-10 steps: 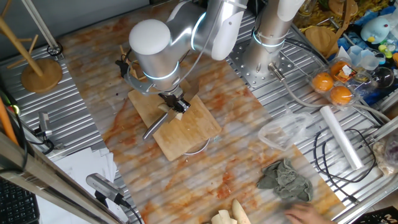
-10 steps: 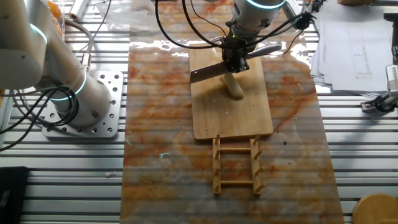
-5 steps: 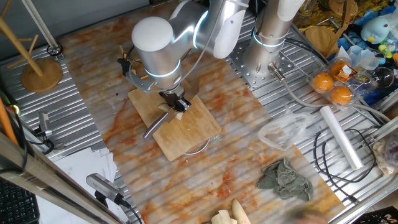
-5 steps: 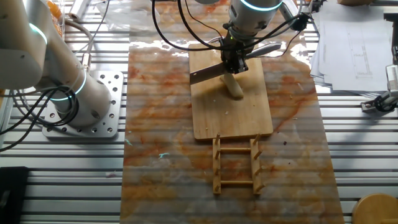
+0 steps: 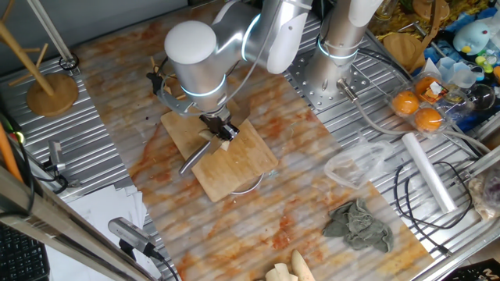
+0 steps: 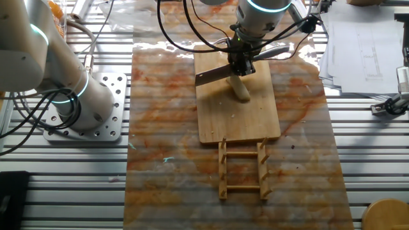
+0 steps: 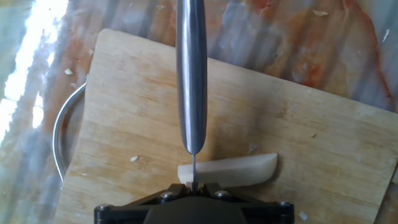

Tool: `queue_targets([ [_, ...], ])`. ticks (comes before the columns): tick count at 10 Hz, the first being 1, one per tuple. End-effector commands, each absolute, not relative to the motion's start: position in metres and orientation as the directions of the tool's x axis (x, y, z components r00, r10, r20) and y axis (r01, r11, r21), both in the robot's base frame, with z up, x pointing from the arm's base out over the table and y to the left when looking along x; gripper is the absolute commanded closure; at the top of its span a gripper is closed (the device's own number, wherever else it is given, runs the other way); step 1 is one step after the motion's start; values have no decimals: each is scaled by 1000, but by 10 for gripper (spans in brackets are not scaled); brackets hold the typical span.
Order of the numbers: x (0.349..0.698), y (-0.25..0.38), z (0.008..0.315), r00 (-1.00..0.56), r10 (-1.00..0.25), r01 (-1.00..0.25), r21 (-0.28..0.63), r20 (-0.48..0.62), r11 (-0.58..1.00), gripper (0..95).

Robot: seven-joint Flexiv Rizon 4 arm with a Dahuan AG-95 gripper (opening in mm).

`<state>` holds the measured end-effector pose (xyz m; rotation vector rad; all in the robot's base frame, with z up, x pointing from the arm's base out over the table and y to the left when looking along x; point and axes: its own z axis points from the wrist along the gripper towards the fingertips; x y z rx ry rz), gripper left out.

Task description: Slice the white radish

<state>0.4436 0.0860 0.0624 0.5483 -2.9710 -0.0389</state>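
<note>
The white radish (image 5: 226,144) lies on the cutting board (image 5: 250,160) near mid-table in one fixed view, mostly hidden under the gripper (image 5: 219,130), w/ only a pale tip peeking out. The gripper is clenched on a knife (image 5: 195,158), whose long metal part slants down-left off the board edge. The arm's big white joint (image 5: 190,48) blocks the board's far corner. Around it: a wooden stand (image 5: 51,92) at left, papers (image 5: 101,215) front-left, a grey rag (image 5: 358,224) front-right, a crumpled clear bag (image 5: 351,165), a white roll (image 5: 427,170), oranges in a clear box (image 5: 418,109) at right, and lumpy cream-yellow pieces (image 5: 287,269) at the bottom edge. In the other fixed view the radish (image 6: 240,89) is a short pale stick on the board (image 6: 239,118), just below the gripper (image 6: 241,65); the knife (image 6: 214,75) crosses the board w/ its blade pointing left, over the stick's upper end. A small wooden rack (image 6: 243,169) sits right below the board, a second arm's base (image 6: 70,96) stands at left, and papers (image 6: 361,45) lie at right. In the hand view the radish (image 7: 229,170) lies sideways near the bottom; the knife (image 7: 191,74) runs straight up the picture, its edge meeting the stick near its left end. The gripper housing (image 7: 193,208) covers the bottom, so the fingers can't be made out there. A wire loop (image 7: 65,134) pokes out from under the board's left side (image 7: 124,124).
</note>
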Motion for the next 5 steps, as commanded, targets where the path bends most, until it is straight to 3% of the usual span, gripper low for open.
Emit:
queue_targets([
  [1,439,86,14,-927,-358,-356,40,113,934,950],
  [5,434,90,43,-934,-340,-340,27,107,940,950],
])
